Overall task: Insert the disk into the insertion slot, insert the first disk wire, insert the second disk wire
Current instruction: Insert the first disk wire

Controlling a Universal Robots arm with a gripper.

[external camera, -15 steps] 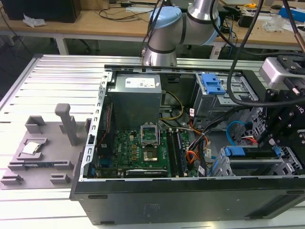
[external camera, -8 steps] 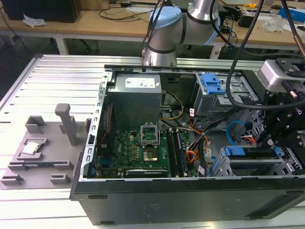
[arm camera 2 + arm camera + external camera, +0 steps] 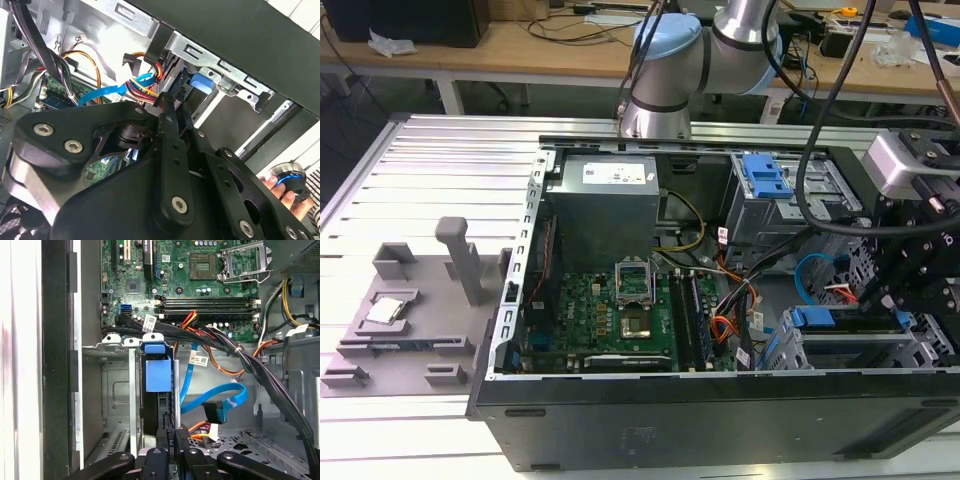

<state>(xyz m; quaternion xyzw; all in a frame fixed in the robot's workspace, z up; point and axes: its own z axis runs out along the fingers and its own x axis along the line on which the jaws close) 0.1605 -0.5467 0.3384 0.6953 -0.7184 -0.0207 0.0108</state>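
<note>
The disk (image 3: 158, 375) sits in its insertion slot (image 3: 117, 390); the pincer (image 3: 170, 432), seemingly closed on the first disk wire (image 3: 199, 426), is aligned behind it for plugging.

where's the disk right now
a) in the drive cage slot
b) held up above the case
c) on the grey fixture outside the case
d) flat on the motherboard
a: the disk, with its blue carrier, sits inside the metal slot in the case, and the gripper is right by its end.
</note>
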